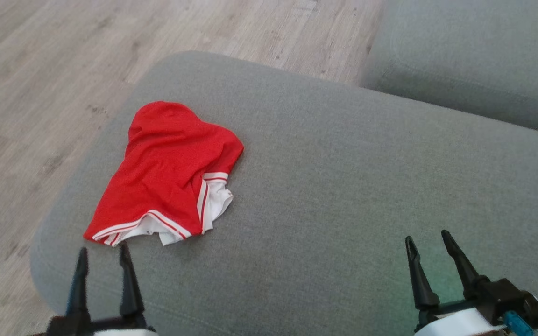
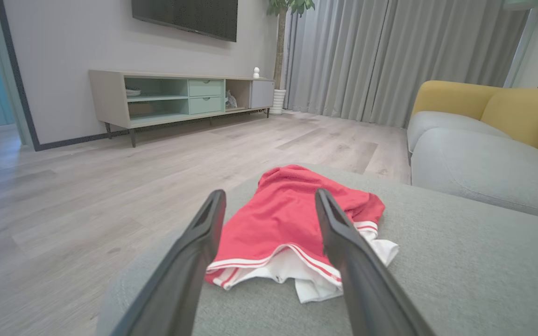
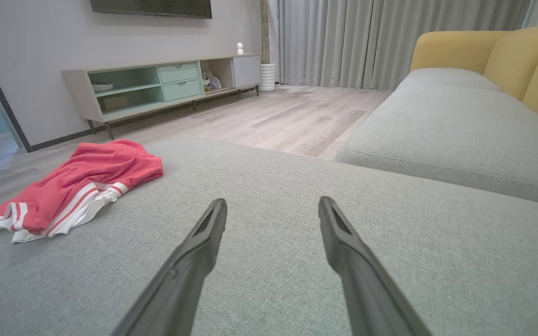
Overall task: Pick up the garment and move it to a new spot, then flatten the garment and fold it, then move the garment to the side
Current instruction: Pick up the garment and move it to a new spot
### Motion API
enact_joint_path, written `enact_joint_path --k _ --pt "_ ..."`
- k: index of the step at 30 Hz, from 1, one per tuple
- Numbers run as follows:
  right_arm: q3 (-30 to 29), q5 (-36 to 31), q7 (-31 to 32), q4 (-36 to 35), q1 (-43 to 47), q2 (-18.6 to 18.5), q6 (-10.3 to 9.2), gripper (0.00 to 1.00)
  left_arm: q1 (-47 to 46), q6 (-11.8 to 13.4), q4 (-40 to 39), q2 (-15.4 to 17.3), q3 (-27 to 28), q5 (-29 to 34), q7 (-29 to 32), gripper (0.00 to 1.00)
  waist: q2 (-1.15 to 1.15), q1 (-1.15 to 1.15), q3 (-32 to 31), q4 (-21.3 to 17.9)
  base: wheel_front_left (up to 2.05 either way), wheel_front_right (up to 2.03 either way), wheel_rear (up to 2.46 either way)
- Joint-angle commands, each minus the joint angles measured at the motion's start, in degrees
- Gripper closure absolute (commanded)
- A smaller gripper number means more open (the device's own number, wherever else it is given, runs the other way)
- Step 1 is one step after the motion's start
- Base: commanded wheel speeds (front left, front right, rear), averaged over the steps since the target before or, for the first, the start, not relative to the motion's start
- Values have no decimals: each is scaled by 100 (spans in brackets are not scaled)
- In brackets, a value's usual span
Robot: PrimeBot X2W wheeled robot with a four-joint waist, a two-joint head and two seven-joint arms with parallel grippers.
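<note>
Black two-fingered left gripper [image 1: 102,248], lower left, and right gripper [image 1: 427,235], lower right, hover spread and empty, likely poised to begin. Just above the left one lies the crumpled red mesh garment with white trim [image 1: 166,172], near the grey fabric cushion's [image 1: 343,163] left edge. Bare cushion opens rightward, with pale wood floor [image 1: 40,70] beyond.

Plenty of bare grey cushion [image 1: 343,186] ahead of the right tool [image 1: 427,235], a wide open run there. The left tool [image 1: 102,248] has the crumpled red garment [image 1: 166,168] lying just past its tips, and the sofa [image 1: 474,56] sits beyond a gap of floor [image 1: 250,28], far right.
</note>
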Motion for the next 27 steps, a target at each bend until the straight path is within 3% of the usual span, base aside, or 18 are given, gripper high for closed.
enact_joint_path --k 1,8,12,17,21,27 --pt "84 -82 -62 -211 -286 -35 -4 0 -346 -58 -239 -11 282 71 -28 0 0 0 128 -7 0 0 0" --pt "-45 -378 -62 -388 -674 -385 -4 0 -1763 -654 -214 253 625 135 -28 0 0 0 1096 -92 0 0 0" --pt "-73 -451 -62 -429 -833 -658 -4 0 -2783 -963 408 613 567 117 159 0 0 0 1492 -172 0 0 0" --pt "-140 -532 -62 -521 -1013 -1033 -4 0 -4195 -1152 1579 868 369 -63 1160 0 0 0 1979 -230 0 0 0" --pt "-196 -579 -62 -606 -1124 -1313 -4 0 -5023 -1244 2875 839 218 -421 2223 0 0 0 2325 -253 0 0 0" --pt "-165 -614 -62 -685 -1226 -1572 -4 0 -5527 -1290 4344 722 82 -761 3061 0 0 0 2589 -316 0 0 0"
